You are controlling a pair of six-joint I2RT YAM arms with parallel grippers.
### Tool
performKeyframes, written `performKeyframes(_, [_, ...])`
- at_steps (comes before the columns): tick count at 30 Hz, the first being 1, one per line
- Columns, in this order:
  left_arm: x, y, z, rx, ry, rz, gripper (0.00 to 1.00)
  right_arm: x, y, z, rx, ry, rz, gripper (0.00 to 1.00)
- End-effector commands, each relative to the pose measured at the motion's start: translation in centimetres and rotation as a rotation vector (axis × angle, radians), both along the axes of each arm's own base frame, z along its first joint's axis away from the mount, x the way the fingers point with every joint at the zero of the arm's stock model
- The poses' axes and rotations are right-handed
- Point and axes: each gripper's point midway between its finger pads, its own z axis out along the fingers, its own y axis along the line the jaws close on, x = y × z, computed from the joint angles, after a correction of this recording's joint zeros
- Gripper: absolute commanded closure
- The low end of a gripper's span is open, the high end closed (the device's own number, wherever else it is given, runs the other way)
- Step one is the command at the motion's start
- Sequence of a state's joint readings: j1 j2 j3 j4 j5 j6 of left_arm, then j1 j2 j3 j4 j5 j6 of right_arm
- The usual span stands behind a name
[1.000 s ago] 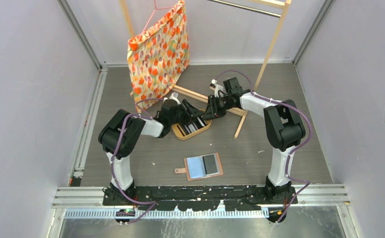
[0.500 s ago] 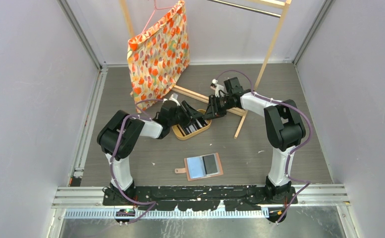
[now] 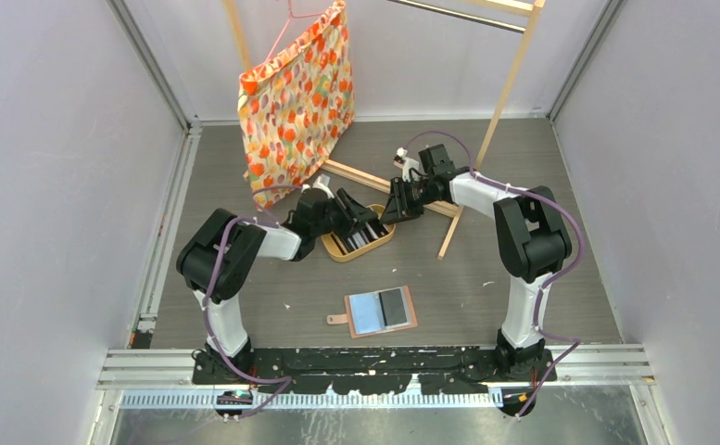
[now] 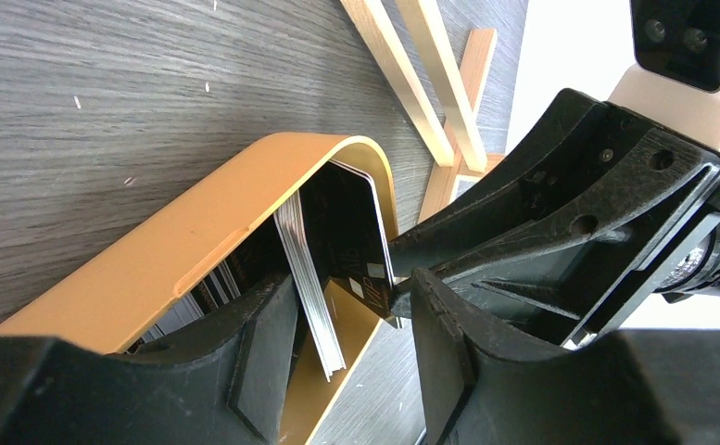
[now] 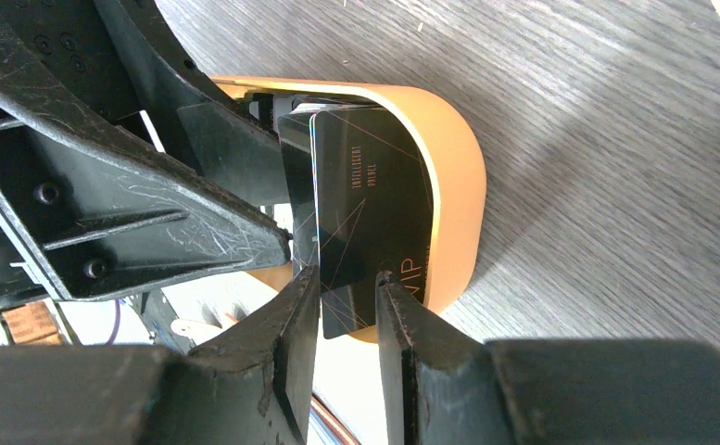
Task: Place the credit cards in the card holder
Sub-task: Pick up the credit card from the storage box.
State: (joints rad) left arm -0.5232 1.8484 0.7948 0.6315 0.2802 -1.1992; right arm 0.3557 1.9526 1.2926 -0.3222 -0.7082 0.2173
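Over the oval wooden tray (image 3: 338, 251), mid-table: both grippers are nose to nose inside it. The credit cards (image 4: 311, 278) stand on edge in the tray, fanned, leaning toward its curved end.

left gripper (image 4: 354, 283): jaws apart, straddling the fanned pack. Bare tray floor shows between the pack and one finger, so no squeeze that I can see.

right gripper (image 5: 347, 275): jaws part-closed on either side of the lower corner of the outermost black card (image 5: 365, 204), which has gold lettering and faces the right wrist cam. Can't tell whether the pads actually bite; a gap shows between the fingers. That card stands upright against the pack.

The card holder (image 3: 381, 311) lies open and flat on the table (image 3: 458, 278), on the near side, well apart from the tray and both grippers. Its light-blue panel is on the left, the dark panel on the right.

Vs a second ago: the left arm (image 3: 219, 258) elbow block has swung slightly outward to its left and nearer the base. The right arm (image 3: 523, 222) is in about the same pose. Tray, card holder and the patterned cloth (image 3: 296, 102) on its hanger are unchanged.
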Motion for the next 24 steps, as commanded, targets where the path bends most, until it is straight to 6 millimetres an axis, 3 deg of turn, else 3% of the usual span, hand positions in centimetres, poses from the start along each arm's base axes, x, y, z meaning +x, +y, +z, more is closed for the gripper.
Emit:
performKeyframes(1, [0.4, 0.3, 1.7, -0.019, -0.055, 0.009, 0.52, 1.3, 0.2, 1.2, 0.022, -0.037, -0.01, 0.67])
performKeyframes(24, [1.1, -0.1, 0.3, -0.007, -0.021, 0.004, 0.55, 1.2, 0.4, 1.5, 0.041, -0.033, -0.001, 0.66])
